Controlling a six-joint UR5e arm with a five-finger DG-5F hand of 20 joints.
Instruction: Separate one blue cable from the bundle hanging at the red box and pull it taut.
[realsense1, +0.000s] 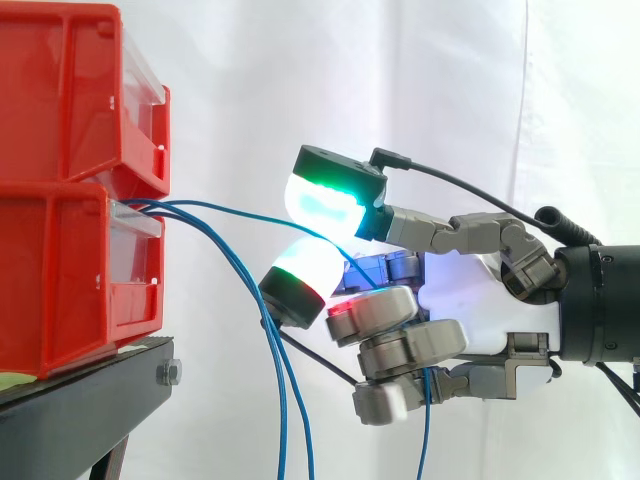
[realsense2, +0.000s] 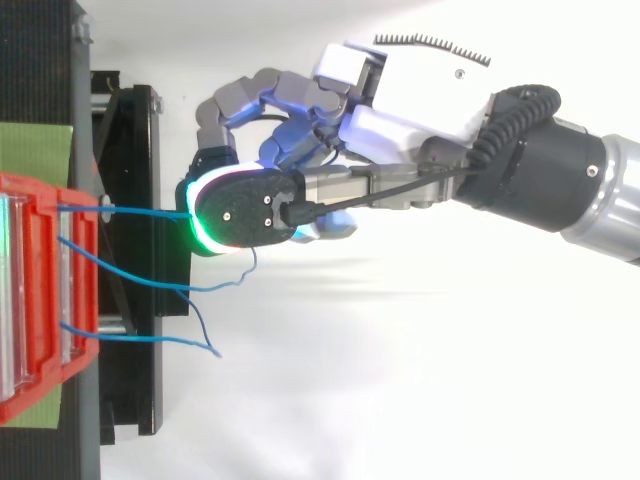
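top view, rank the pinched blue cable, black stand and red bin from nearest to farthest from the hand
1. pinched blue cable, clamped in the hand
2. black stand, just left of the pads
3. red bin, at the left edge

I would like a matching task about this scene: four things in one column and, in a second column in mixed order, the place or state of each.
Column one:
1. fingertips
2. held blue cable
3. other blue cables
4. red bins

Column two:
a. stacked on the black stand
b. glowing green
c. hanging down loosely
d. running from the red bins to the hand

Pairs: 1-b, 2-d, 3-c, 4-a.
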